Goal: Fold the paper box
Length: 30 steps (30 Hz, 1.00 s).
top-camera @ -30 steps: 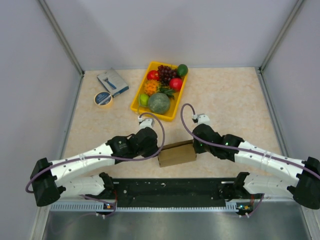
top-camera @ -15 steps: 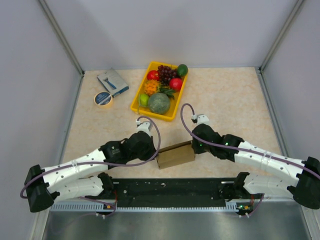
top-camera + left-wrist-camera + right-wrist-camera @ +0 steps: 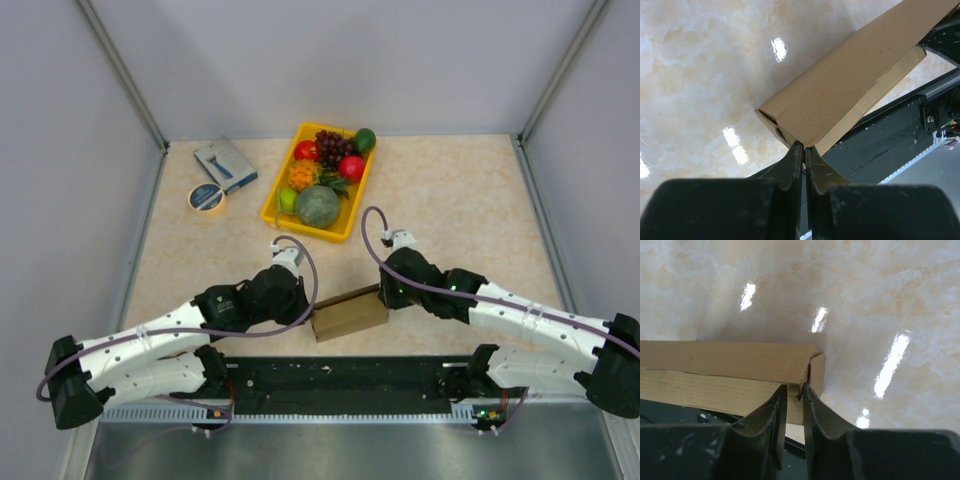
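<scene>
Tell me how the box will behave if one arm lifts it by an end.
The box is thin folded cardboard, so probably light. Its end flaps gape in the right wrist view, so it may flex or spring open. Flat-sided, it should not roll.

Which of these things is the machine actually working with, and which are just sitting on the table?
In the job: paper box; left jaws, closed on one end of it, and right jaws, opening at the other.
Just lying about: yellow fruit tray; blue-grey box; tape roll.
</scene>
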### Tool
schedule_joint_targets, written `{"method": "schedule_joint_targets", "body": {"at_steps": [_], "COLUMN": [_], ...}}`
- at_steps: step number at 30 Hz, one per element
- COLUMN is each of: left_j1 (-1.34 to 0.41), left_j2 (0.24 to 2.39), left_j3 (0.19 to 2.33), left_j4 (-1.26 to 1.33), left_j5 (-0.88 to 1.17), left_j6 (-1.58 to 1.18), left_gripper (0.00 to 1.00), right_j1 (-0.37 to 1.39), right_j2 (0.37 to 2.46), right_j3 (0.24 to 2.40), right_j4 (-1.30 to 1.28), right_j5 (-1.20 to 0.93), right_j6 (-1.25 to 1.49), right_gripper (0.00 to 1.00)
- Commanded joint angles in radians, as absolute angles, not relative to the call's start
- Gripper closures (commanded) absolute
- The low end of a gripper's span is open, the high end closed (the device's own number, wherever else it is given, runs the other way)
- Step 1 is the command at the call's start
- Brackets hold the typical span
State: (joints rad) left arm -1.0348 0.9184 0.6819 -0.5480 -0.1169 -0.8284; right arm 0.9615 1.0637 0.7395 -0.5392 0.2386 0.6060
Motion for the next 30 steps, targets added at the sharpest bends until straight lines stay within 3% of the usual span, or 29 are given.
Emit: {"method": "schedule_joint_targets", "body": {"at_steps": [1, 2, 3, 5, 11, 17, 21, 25, 30], "left_j1": [-1.043, -1.043, -1.043, -1.043, -1.043, -1.043, -1.043, -1.043, -1.043], "left_j2": [0.928, 0.931, 0.937, 0.94, 0.95, 0.948, 0.951, 0.962, 0.968], "left_j3": [0.681, 0.684, 0.69, 0.693, 0.695, 0.696, 0.699, 0.698, 0.707], "left_j4": [-0.515, -0.515, -0.518, -0.522, -0.532, -0.531, -0.528, -0.534, -0.552], "left_j5": [-0.067, -0.069, -0.072, -0.075, -0.084, -0.083, -0.081, -0.074, -0.063], "left_j6": [-0.811, -0.811, -0.811, -0.816, -0.827, -0.834, -0.834, -0.828, -0.807], "left_gripper": [0.93, 0.94, 0.95, 0.96, 0.97, 0.95, 0.9, 0.83, 0.77], "right_j1": [0.983, 0.983, 0.983, 0.983, 0.986, 1.043, 1.138, 1.201, 1.203], "right_j2": [1.039, 1.025, 0.993, 0.962, 0.913, 0.844, 0.758, 0.794, 0.914], "right_j3": [0.759, 0.773, 0.779, 0.79, 0.836, 0.839, 0.678, 0.579, 0.518], "right_j4": [-0.532, -0.54, -0.552, -0.58, -0.754, -0.893, -0.621, -0.427, -0.184], "right_j5": [0.121, 0.112, 0.11, 0.11, 0.137, 0.172, 0.057, 0.115, 0.092], "right_j6": [0.64, 0.652, 0.666, 0.71, 0.886, 1.052, 1.329, 1.512, 1.569], "right_gripper": [0.7, 0.64, 0.52, 0.4, 0.29, 0.23, 0.19, 0.19, 0.29]}}
